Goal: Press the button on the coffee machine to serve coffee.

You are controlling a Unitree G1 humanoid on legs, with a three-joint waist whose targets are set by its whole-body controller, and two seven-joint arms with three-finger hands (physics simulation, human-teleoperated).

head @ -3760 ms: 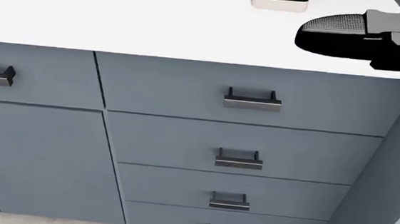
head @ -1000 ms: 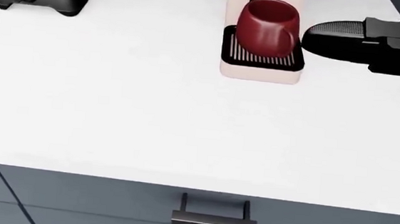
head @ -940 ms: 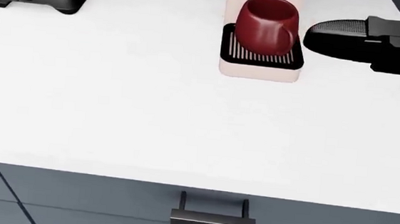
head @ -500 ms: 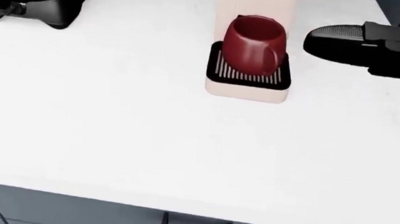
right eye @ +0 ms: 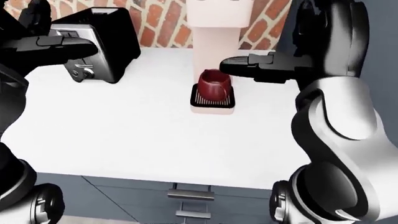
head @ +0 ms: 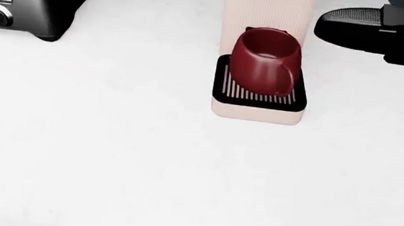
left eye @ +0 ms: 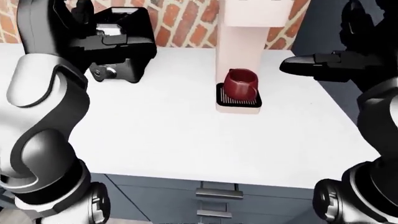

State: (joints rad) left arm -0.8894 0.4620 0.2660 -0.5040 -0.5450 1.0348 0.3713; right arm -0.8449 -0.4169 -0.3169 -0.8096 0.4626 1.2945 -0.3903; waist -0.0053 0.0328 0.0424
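A pale pink coffee machine [left eye: 239, 51] stands on the white counter [head: 112, 154] against a brick wall. A red mug [head: 265, 65] sits on its black drip grille [head: 259, 97]. The machine's head [right eye: 220, 11] is cut off at the top of both eye views, and no button shows. My right hand [right eye: 235, 65] is open with fingers stretched flat. It hovers just right of the machine, above mug height, apart from it, and also shows in the head view [head: 335, 22]. My left hand [right eye: 74, 45] is open, raised in front of the toaster at the left.
A black and silver toaster [left eye: 123, 46] stands on the counter left of the machine. A dark wall panel [left eye: 323, 28] rises at the right. A drawer handle [left eye: 218, 192] shows below the counter's near edge.
The camera has moved closer and tilted. The counter and mug slid down the head view and the drawers left it. My right hand stays at the upper right.
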